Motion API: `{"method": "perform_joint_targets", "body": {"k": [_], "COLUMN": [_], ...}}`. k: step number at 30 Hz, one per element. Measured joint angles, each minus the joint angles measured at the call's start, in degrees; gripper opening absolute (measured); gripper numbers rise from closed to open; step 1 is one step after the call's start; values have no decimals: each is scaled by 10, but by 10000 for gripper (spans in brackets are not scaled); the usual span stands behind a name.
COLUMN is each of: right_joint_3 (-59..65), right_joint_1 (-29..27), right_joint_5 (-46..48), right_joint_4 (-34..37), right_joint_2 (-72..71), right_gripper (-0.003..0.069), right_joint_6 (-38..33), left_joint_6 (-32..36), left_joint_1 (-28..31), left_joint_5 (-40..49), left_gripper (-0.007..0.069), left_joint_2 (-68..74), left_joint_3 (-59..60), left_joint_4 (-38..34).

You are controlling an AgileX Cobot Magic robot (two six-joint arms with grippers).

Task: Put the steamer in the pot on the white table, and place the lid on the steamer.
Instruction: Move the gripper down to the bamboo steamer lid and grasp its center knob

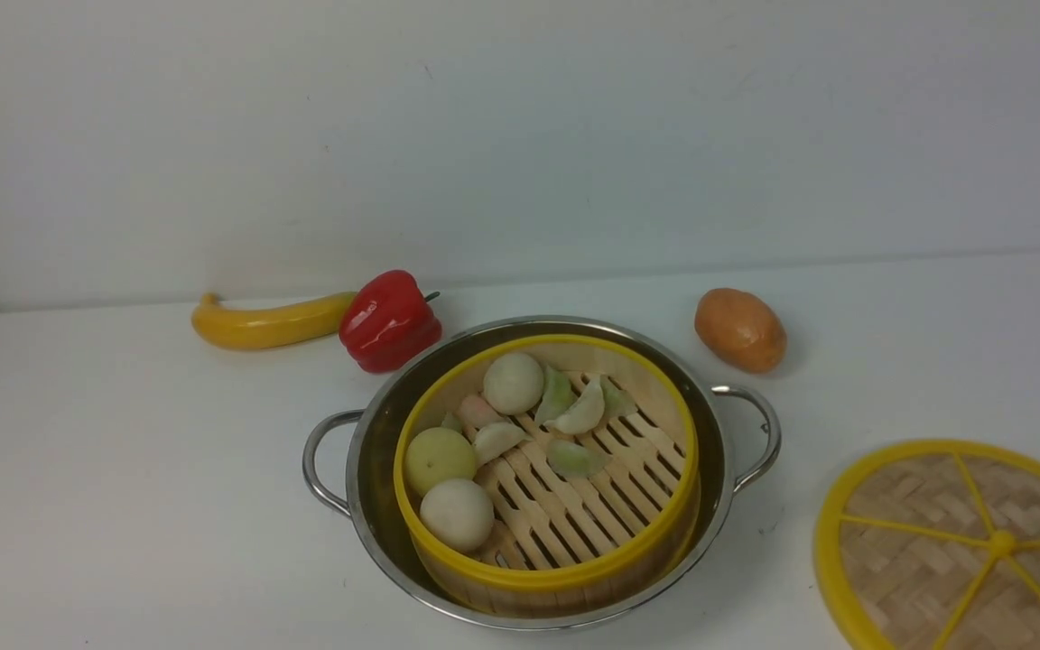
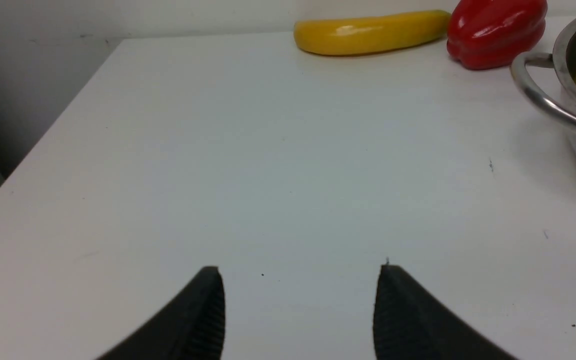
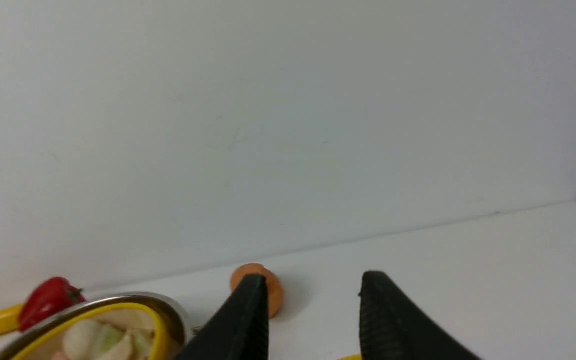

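The steamer (image 1: 574, 506), a yellow-rimmed bamboo basket with toy buns and dumplings, sits inside the shiny pot (image 1: 376, 469) in the middle of the white table (image 1: 123, 506). The lid (image 1: 935, 551), a woven disc with yellow spokes, lies flat on the table at the front right, partly cut off by the picture's edge. Neither arm shows in the front view. My left gripper (image 2: 300, 272) is open over bare table left of the pot (image 2: 568, 95), nothing between its fingers. My right gripper (image 3: 313, 282) is open and empty, to the right of the pot (image 3: 118, 302) and steamer (image 3: 93, 315).
A yellow banana (image 1: 267, 323) and a red pepper (image 1: 389, 320) lie behind the pot on the left. A brown potato (image 1: 740, 329) lies behind it on the right. A pale wall closes off the table's far edge. The table's left edge (image 2: 43, 145) drops off near my left gripper.
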Motion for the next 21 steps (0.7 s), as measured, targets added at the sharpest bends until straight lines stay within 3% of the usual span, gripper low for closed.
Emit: {"method": "perform_joint_targets", "body": {"k": [3, 7, 13, 15, 21], "right_joint_3": [-17, -39, -86, -109, -181], "right_joint_1": [0, 0, 0, 0, 0], "right_joint_5": [76, 196, 182, 169, 177], "right_joint_4": [60, 94, 141, 155, 165], "right_joint_2": [45, 163, 331, 381, 515], "right_gripper": [241, 241, 241, 241, 251], "right_joint_6": [-66, -221, -400, -429, -422], "left_joint_6": [0, 0, 0, 0, 0], "left_joint_1": [0, 0, 0, 0, 0], "left_joint_5": [0, 0, 0, 0, 0], "left_gripper": [379, 379, 379, 379, 379], "left_joint_2": [0, 0, 0, 0, 0], "left_joint_3": [0, 0, 0, 0, 0], "left_joint_4": [0, 0, 0, 0, 0]}}
